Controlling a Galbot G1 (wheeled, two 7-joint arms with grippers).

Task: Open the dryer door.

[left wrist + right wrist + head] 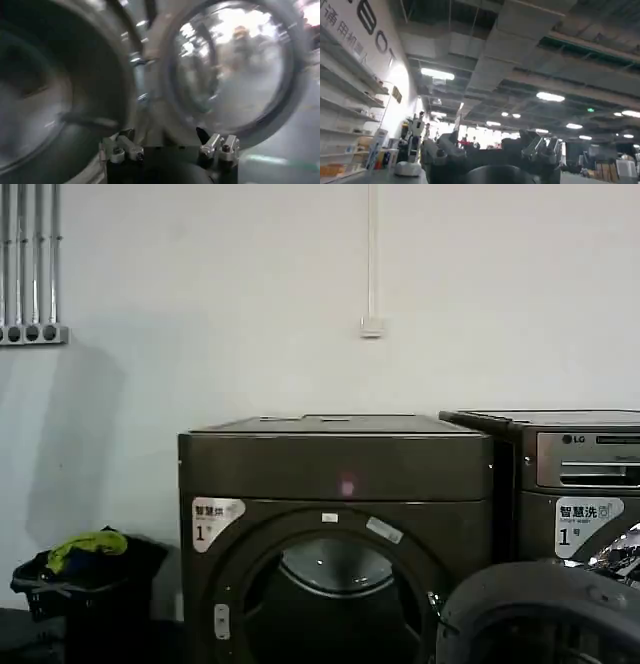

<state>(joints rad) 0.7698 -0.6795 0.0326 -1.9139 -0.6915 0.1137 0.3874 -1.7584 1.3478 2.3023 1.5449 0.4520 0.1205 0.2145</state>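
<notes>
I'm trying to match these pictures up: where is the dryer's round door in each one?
Head view: the dryer door is swung open at bottom right, grey back showing.
Left wrist view: the door fills the right half, chrome ring around glass.
Right wrist view: aimed up at ceiling lights.
Shared landmark: the drum opening.

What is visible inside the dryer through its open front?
Inside the dryer, the metal drum catches light at its upper back. Its lower part lies below the head view's edge. The swung-open dryer door covers the opening's right side.

Head view dim; left wrist view motion-blurred, glare seen on dryer door (235, 70) glass beyond left end effector (170, 147).
</notes>
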